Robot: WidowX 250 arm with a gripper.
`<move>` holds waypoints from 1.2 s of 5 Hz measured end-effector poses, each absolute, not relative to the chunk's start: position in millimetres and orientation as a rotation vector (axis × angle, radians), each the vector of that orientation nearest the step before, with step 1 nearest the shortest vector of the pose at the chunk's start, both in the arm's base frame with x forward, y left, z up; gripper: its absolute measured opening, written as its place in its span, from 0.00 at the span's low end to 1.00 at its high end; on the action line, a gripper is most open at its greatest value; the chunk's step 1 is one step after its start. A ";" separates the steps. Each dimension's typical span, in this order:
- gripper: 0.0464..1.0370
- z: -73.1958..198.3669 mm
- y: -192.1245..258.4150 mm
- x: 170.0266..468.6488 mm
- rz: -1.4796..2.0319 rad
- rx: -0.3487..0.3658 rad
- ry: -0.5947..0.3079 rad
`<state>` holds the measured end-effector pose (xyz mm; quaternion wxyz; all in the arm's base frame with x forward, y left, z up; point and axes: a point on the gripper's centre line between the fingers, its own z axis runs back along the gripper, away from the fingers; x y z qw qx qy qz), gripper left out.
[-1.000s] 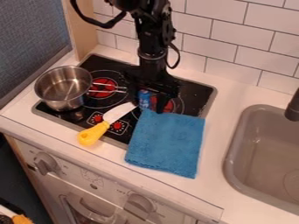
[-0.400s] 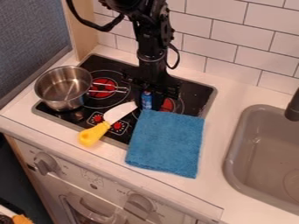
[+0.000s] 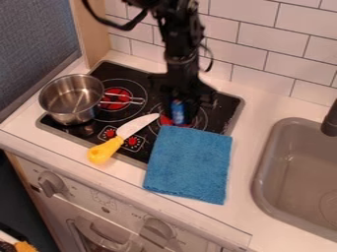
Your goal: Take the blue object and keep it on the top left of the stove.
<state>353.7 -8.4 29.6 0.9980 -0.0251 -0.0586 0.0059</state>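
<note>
Over the right part of the black stove, the gripper hangs down, shut on the blue object. That object is a small upright cylinder held between the dark fingers, just behind the upper edge of the blue cloth. Its bottom end is hard to make out against the cloth and the red burner mark.
A metal pot sits on the stove's left side, its handle pointing right. A knife with a yellow handle lies across the front edge. The folded blue cloth covers the stove's front right. The sink is at the right.
The gripper has moved to the right, and the blue object has shifted right with it. The cloth has slid slightly right and toward the front.
</note>
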 end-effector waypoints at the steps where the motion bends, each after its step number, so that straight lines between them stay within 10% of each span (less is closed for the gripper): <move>1: 0.39 54.8 -12.8 366.3 0.002 -0.075 -0.180; 4: 0.39 100.8 53.8 401.5 0.137 -0.075 -0.241; 6: 0.39 64.6 123.2 420.8 0.248 -0.001 -0.177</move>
